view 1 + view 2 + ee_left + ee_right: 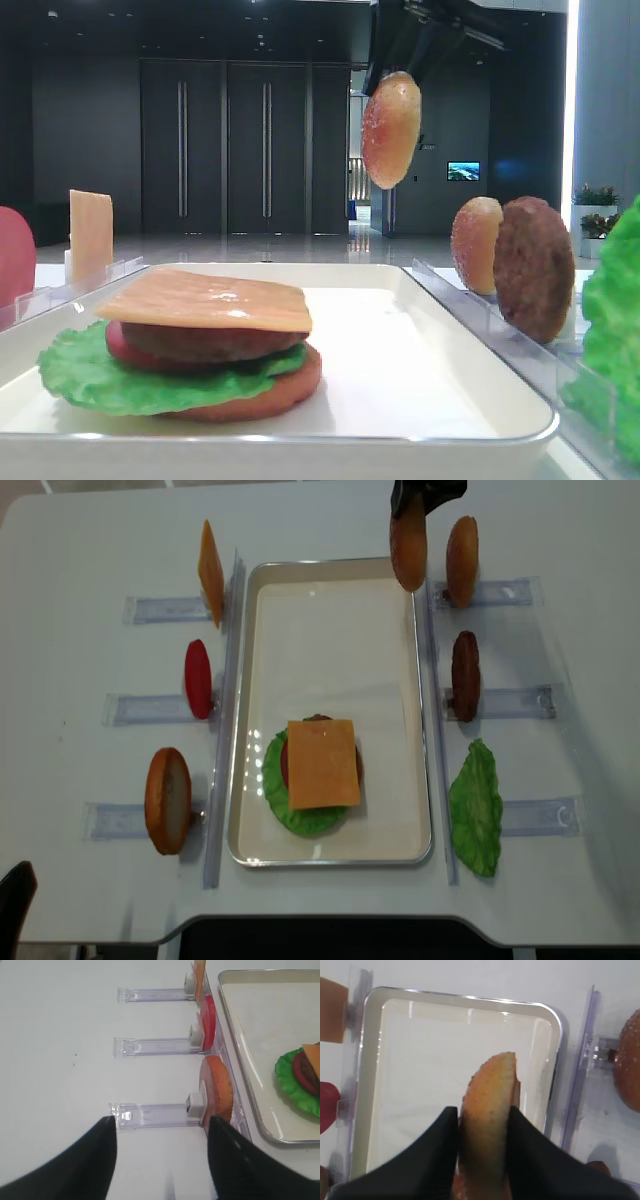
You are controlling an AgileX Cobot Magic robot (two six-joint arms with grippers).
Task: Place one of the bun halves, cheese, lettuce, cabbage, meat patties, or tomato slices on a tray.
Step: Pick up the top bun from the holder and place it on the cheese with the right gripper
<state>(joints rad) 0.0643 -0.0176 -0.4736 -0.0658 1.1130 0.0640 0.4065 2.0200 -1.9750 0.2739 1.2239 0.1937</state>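
Bun top aloft, upper right of the overhead view

Right gripper (482,1125) pinches the bun (487,1125) edgewise; level it over the cheese (322,763) (left jaws gape, empty).

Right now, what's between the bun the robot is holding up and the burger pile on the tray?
Only bare white tray lies between the held bun top and the cheese-topped stack, seen best in the overhead view.
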